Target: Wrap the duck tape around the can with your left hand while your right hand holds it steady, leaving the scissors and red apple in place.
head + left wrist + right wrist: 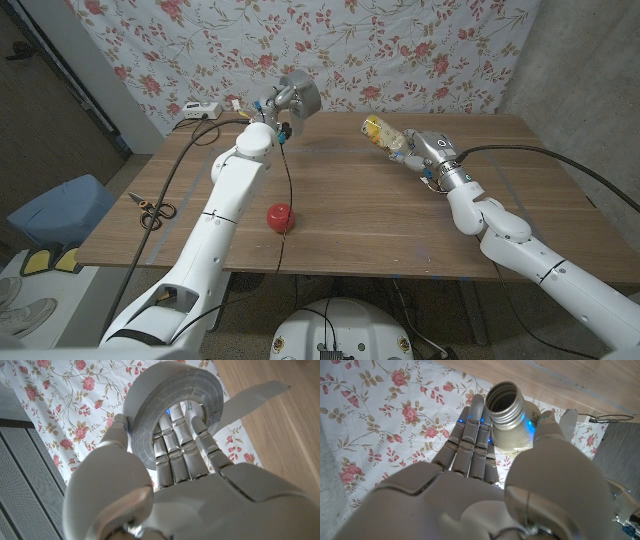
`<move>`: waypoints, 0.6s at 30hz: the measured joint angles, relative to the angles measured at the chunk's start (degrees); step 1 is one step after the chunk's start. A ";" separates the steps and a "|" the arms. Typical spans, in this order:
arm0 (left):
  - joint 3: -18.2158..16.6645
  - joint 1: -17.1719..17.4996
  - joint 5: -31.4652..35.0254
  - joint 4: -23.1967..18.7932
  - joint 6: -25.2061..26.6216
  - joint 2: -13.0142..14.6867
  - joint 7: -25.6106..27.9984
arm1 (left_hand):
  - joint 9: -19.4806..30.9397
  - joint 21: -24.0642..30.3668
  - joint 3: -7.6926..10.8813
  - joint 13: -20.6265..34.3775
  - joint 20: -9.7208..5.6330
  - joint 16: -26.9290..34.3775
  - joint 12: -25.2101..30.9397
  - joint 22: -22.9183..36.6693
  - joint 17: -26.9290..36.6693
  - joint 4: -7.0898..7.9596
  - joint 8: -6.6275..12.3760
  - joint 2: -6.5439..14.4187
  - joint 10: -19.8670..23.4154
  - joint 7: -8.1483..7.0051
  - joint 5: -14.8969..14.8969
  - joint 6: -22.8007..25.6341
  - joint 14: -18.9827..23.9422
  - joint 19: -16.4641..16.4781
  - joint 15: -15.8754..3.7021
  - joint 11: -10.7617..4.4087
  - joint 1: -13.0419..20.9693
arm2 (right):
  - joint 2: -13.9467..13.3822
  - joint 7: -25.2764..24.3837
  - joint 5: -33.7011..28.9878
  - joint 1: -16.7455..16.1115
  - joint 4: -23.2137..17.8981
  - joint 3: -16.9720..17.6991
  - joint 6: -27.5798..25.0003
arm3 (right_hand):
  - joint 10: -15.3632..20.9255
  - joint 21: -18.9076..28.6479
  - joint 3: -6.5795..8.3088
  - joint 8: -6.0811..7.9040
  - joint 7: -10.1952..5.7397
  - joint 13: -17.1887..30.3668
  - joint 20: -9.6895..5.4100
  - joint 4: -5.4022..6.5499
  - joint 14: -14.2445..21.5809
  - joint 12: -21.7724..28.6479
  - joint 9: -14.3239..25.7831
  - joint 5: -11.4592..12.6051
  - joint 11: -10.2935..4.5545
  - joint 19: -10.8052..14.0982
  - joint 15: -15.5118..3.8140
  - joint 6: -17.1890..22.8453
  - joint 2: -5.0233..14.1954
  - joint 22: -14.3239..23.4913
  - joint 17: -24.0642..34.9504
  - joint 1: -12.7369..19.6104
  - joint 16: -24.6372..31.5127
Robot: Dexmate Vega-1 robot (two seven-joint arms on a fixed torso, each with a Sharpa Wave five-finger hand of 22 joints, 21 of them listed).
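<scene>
Between the left hand (272,108), raised with the roll of duct tape (297,97), and the right hand (418,150), holding the can (382,133), lies bare wooden table (340,190). Toward the robot from the left hand, the red apple (279,215) and a hanging black cable (288,190) stand in the way. The scissors (152,209) lie well outside the left arm, seemingly at the table's edge.

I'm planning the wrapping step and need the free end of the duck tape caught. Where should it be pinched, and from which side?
Probably pinch the loose strip near its free tip, coming from the side away from the left hand. The strip sticks out flat off the duck tape roll, clear of the fingers threaded through the core.
</scene>
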 measured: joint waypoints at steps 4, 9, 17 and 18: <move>1.20 -3.07 -4.01 1.96 0.52 1.73 -1.12 | 0.16 0.33 0.00 0.59 0.41 0.31 0.28 0.00 0.43 0.00 0.21 0.01 0.24 0.07 -0.03 -0.07 0.00 0.04 0.00 0.24 -0.01 | 0.27 -0.99 0.10 0.87 0.87 -0.83 1.20 | 0.00 0.00 0.00 -0.02 0.00 0.03 0.01 0.00 0.00 0.06 0.00 0.00 0.00 -0.01 0.00 0.00 0.00 0.00 0.16 0.00 0.00; 3.46 -8.28 -9.42 5.44 2.31 4.35 -3.77 | 0.77 0.76 0.00 1.19 0.71 0.53 0.42 0.01 0.88 0.00 0.22 0.02 0.33 0.08 -0.19 -0.08 0.01 -0.28 0.01 0.32 -0.02 | 0.65 -2.49 -0.08 2.35 2.23 -2.25 2.87 | 0.00 0.45 0.00 -0.20 0.00 0.03 0.07 0.00 -0.12 0.06 0.26 0.00 0.00 -0.08 -0.12 0.00 -0.01 0.00 0.27 0.01 -0.18; 6.64 -15.17 -14.41 10.28 3.85 7.11 -8.00 | 1.29 1.68 0.00 2.41 1.58 1.18 1.12 0.02 1.98 0.00 0.22 0.09 0.63 0.31 -0.20 0.13 0.26 0.59 0.26 0.63 -0.09 | 1.27 -4.24 -0.97 4.75 4.32 -4.51 5.23 | -0.22 0.45 -0.08 -0.24 0.00 0.36 0.02 0.08 -0.12 0.05 0.53 0.00 -0.22 -0.41 -0.12 0.00 -0.11 0.01 0.53 0.11 -0.22; 6.85 -15.62 -14.71 10.58 3.97 7.25 -8.32 | 1.35 1.84 0.00 2.67 1.85 1.18 1.21 0.02 2.08 0.00 0.22 0.09 0.63 0.32 -0.20 0.13 0.41 0.87 0.41 0.63 -0.09 | 1.33 -4.41 -1.05 4.92 4.49 -4.67 5.43 | -0.40 0.44 -0.08 -0.24 0.00 0.52 0.02 0.08 -0.12 0.05 0.53 0.00 -0.40 -0.41 -0.12 0.00 -0.17 0.01 0.53 0.17 -0.22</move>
